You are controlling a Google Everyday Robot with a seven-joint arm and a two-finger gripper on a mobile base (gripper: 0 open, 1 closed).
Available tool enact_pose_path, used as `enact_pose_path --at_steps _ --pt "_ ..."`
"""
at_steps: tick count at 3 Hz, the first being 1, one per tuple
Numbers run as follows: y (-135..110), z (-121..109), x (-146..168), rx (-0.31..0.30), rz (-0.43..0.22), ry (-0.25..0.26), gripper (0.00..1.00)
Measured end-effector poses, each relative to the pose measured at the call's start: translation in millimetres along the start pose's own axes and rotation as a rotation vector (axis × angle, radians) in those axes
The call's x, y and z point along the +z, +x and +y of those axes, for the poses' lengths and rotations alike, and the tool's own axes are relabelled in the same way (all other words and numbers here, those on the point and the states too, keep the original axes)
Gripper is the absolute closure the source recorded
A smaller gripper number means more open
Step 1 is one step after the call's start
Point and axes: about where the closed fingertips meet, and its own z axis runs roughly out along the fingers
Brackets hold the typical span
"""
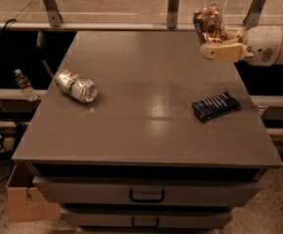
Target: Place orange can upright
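Grey counter [146,126] fills the view, with drawers [147,195] under its front edge. Above its far right corner hangs the gripper [215,42], closed around the orange can [209,21], which it holds clear of the surface. Its pale fingers [224,51] hide the can's lower part, and the arm is cut off at the right edge. Below the gripper lies a dark blue packet [215,106]. Far to its left a silver can [75,86] lies on its side, with a water bottle [24,84] beyond it off the counter.

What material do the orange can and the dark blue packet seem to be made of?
Orange can, held in the gripper above the table's far right edge: probably thin metal, shiny, with bright glints. Dark blue packet: likely plastic or foil wrap, glossy, creased.
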Motion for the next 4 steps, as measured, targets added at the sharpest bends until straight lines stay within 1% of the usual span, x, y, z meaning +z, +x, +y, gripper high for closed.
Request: enact_pose_path --at_steps 1,2,3,4 --pt "4 0 0 -0.006 -0.011 -0.012 1.0" --pt "6 0 6 -0.01 -0.027 -0.018 1.0" --pt "17 -4 5 -0.053 -0.069 -0.045 1.0" --pt "33 -11 -7 -0.13 -0.088 -0.077 1.0"
